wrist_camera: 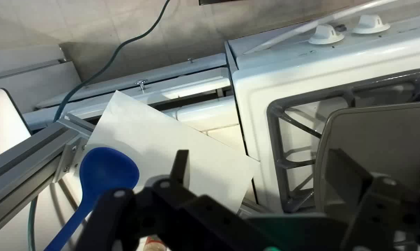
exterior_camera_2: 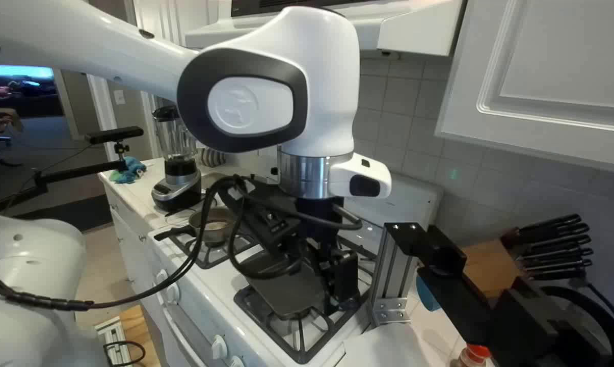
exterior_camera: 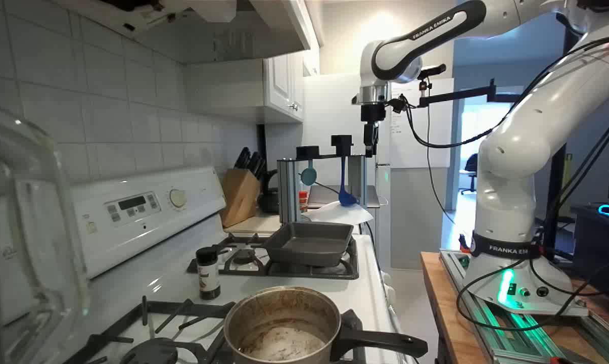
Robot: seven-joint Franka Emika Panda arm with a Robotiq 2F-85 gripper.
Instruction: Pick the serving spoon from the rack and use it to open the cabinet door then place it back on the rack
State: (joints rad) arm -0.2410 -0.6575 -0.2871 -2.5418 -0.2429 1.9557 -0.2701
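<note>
The rack [exterior_camera: 288,192] is a metal frame with black holders on its top bar, also in an exterior view [exterior_camera_2: 452,306]. A blue serving spoon [exterior_camera: 343,174] hangs from it, its bowl low over white paper. In the wrist view the blue spoon [wrist_camera: 107,170] lies left of my fingers, apart from them. A teal round-headed utensil [exterior_camera: 309,175] also hangs there. The white cabinet door [exterior_camera: 279,83] above looks shut; it shows in an exterior view too [exterior_camera_2: 556,66]. My gripper [exterior_camera: 370,147] points down near the rack on the stove side [exterior_camera_2: 343,298]. Its fingers [wrist_camera: 262,162] are apart with nothing between them.
A wooden knife block [exterior_camera: 240,197] stands behind the rack. A grey square pan [exterior_camera: 309,245] sits on the far burner, a pot [exterior_camera: 284,323] on the near one. A spice shaker [exterior_camera: 208,273] stands between. The range hood [exterior_camera: 233,35] overhangs the stove.
</note>
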